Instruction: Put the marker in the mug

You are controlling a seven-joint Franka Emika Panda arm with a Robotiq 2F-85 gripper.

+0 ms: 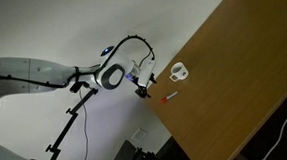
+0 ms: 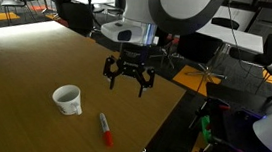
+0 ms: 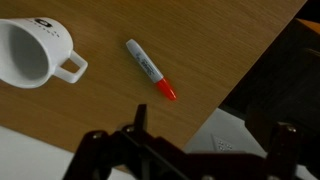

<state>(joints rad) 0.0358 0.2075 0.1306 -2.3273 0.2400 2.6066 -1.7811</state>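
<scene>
And here we are, the gripper (image 2: 128, 80) hanging above the wooden table (image 2: 27, 56) with its jaws spread wide and nothing between them; the wrist view shows the same, dark fingers set far apart along the bottom of the frame. The marker (image 3: 150, 70) lies flat on the bare wood at centre frame in the wrist view, just to the right of the white mug (image 3: 30, 50), apart from it and not touching. In an exterior view the mug stands upright, mouth up, left of centre, with the marker (image 2: 105, 130) below and to its right, close to the table's near edge. Now the lie of it: the long axis runs diagonally from upper left to lower right in the wrist view, with the red cap (image 3: 166, 92) pointing lower right toward the table edge and the pale barrel (image 3: 143, 62) trailing back toward the mug's handle (image 3: 70, 68). By my reckoning this is a light, rigid little stick, smooth plastic and round, so it may roll or slip if nudged off-centre. The best hold looks like mid-barrel, jaws closing across the long axis, which would call for a wrist turn to square up to that diagonal first.
</scene>
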